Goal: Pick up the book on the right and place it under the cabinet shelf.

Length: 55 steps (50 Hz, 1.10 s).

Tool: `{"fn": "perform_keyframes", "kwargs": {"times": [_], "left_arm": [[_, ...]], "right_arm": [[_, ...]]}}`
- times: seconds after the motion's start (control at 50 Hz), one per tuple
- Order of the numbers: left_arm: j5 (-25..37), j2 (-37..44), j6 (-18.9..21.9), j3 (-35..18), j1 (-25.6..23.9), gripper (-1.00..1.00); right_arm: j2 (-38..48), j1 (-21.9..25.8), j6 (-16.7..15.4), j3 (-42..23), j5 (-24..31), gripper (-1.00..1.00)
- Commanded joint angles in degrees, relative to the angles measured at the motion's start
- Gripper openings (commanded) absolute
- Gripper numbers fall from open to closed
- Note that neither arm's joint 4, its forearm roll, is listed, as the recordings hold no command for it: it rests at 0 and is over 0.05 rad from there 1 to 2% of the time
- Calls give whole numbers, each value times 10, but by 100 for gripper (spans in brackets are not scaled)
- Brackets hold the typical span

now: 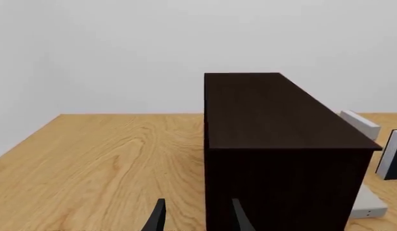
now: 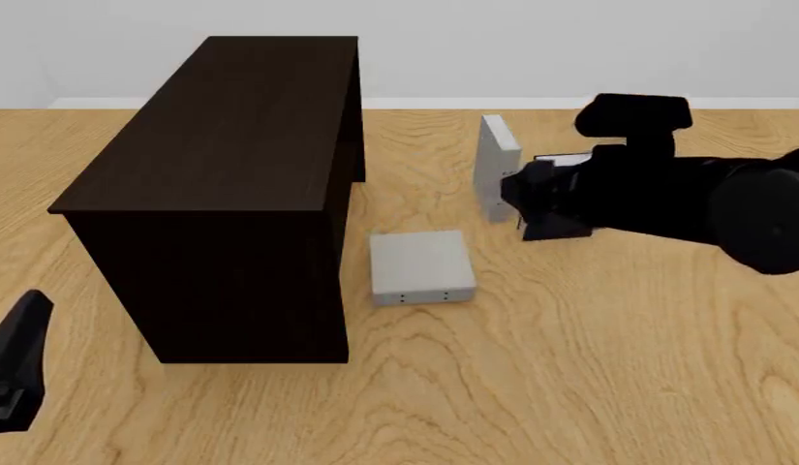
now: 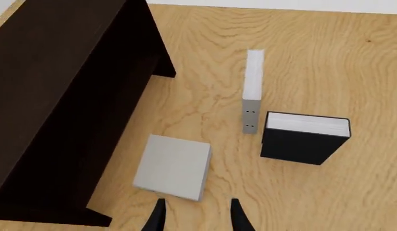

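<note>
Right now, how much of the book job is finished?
Nothing is done yet: the flat grey book lies on the table beside the cabinet, not under it. In hand: the open right gripper hovers near it, holding nothing. Left: grasping, carrying, placing.

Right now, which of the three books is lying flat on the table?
The light grey book nearest the cabinet lies flat. The other grey book stands on edge, and the black book stands upright beside it.

My right arm (image 2: 690, 199) is a bulky matte-black mass of rounded segments with a boxy block on top — my left gripper's fingers (image 1: 158, 216) are slim, dark, tapered blades.
</note>
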Motion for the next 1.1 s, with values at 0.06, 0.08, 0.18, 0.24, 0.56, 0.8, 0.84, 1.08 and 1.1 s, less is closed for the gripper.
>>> {"fn": "perform_keyframes", "kwargs": {"times": [0.06,0.08,0.18,0.24,0.56,0.8,0.84,1.08,1.1], "left_arm": [[7,1,9,3,-2,100],[5,1,15,5,-6,100],[5,2,17,7,-8,100],[5,1,19,7,-9,100],[8,3,28,8,-15,100],[5,7,26,7,-5,100],[6,6,26,8,-6,100],[5,7,29,8,-8,100],[5,8,29,8,-9,100]], "right_arm": [[-1,-12,-41,-31,66,100],[2,-15,-47,-34,69,100],[9,-14,-48,-46,86,100],[16,-14,-47,-53,93,100],[26,-9,-48,-59,100,100],[25,-16,-71,-70,113,100],[28,-15,-68,-73,116,100],[67,-34,-98,-146,184,100],[70,-37,-102,-153,191,100]]}}
